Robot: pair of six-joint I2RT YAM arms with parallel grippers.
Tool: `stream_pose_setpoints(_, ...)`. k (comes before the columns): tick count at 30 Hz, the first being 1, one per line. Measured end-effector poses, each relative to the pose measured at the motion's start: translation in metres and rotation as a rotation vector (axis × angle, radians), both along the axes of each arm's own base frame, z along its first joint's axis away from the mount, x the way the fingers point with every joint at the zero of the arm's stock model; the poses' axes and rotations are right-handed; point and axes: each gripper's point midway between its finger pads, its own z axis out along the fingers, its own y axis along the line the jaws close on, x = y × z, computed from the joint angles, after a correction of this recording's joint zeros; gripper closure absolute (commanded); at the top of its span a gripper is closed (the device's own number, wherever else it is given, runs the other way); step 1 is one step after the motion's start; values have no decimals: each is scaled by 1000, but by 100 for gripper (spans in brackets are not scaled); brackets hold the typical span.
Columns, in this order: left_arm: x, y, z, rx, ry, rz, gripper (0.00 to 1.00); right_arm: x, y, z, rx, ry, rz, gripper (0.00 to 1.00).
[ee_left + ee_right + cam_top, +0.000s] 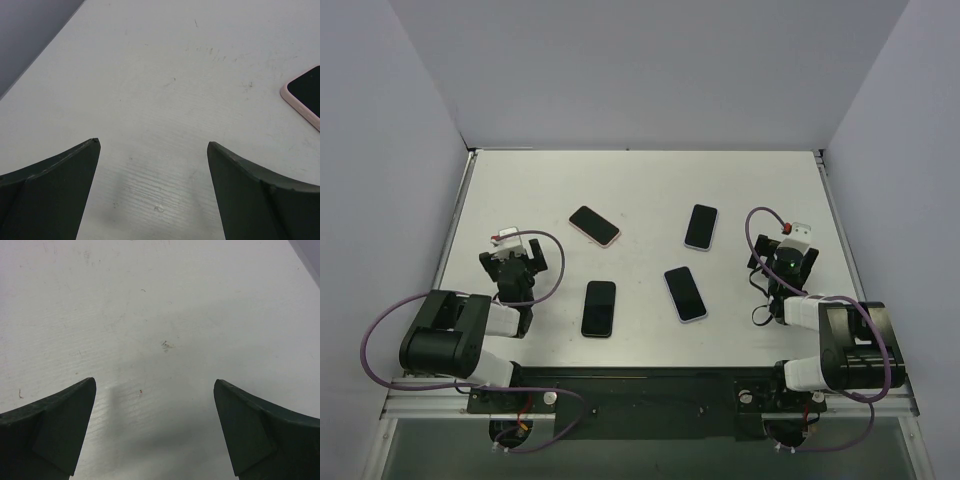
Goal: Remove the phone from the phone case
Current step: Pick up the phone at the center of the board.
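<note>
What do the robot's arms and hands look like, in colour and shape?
The left arm and right arm are black with white links; a purple cable loops along each. The left hand and right hand are black, each topped by a white block marked red. The fingers are dark tapered wedges.

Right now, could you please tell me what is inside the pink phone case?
A dark-screened phone lies face up in the pink case, only its rim showing. The phone's back and the case's floor are covered.
</note>
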Motion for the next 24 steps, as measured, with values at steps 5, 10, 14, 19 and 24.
stream_pose_setpoints(5,1,6,1,-10,-7,19,0,0,0,0,-2,0,0,2)
stream_pose_setpoints(10,1,10,3,-15,-14,35,0,0,0,0,-2,0,0,2)
stream_pose_setpoints(14,0,3,18,-6,-66,22,0,-7,-4,8,-41,7,-52,2)
stream_pose_setpoints(19,-8,6,54,17,-111,152,0,0,-1,90,-18,-130,-126,2)
stream_pose_setpoints(24,-7,12,130,-38,-231,232,0,3,6,164,102,-166,-163,0)
